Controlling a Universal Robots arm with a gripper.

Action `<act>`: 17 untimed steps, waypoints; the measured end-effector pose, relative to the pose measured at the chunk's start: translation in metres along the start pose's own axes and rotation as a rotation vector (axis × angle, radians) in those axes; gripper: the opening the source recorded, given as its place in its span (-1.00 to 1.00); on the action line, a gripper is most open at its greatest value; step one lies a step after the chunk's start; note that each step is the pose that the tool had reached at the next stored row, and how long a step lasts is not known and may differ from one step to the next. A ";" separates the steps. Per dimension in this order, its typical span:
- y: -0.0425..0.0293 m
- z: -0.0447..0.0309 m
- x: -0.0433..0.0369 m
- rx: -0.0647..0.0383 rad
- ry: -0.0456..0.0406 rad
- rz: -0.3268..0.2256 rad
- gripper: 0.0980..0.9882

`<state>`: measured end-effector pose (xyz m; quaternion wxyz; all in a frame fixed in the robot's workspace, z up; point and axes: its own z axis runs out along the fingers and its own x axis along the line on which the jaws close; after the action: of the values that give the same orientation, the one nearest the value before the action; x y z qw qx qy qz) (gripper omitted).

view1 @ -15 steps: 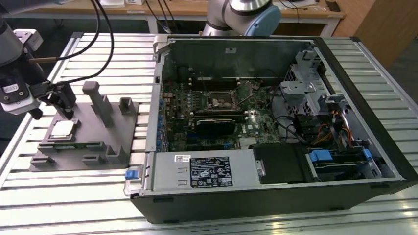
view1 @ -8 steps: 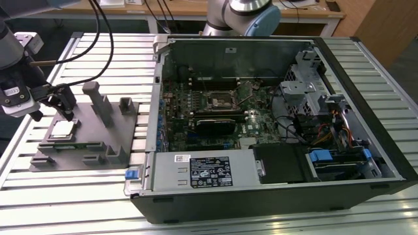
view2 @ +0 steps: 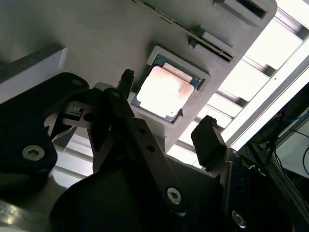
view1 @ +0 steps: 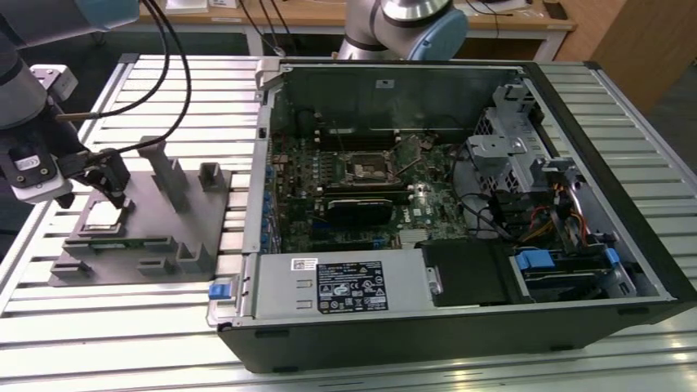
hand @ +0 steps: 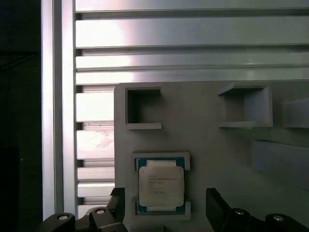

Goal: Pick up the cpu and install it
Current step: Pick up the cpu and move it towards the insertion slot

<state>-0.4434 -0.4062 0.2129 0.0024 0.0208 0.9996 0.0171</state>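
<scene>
Silvery-white and square, the cpu [hand: 161, 189] is lying flat and face up in its shallow pocket in the grey holder [hand: 217, 154], with nothing gripping it. You're looking straight down on it in the first wrist view. The gripper [hand: 164, 197] is hanging right over that pocket, its two dark fingers [hand: 216, 203] spread wide and holding nothing. One is standing off each of two opposite edges of the chip. Being square, the chip is offering no long axis. What matters, as I'm judging it, is that its edges are sitting square to the line between the fingers. How high the tips are hanging above the holder, I can't tell. The holder is resting on the slatted table [view1: 130, 327]. The open computer case [view1: 458, 339], with its motherboard socket [view1: 365, 169], is sitting to the exterior view's right of the holder.
</scene>
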 end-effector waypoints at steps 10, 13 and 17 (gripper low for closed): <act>-0.0003 0.0168 0.0026 0.000 0.0014 0.003 0.49; -0.0005 0.0220 0.0026 0.000 0.0025 0.003 0.49; -0.0004 0.0272 0.0026 0.000 0.0052 0.003 0.49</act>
<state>-0.4459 -0.4055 0.1856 -0.0002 0.0224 0.9996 0.0170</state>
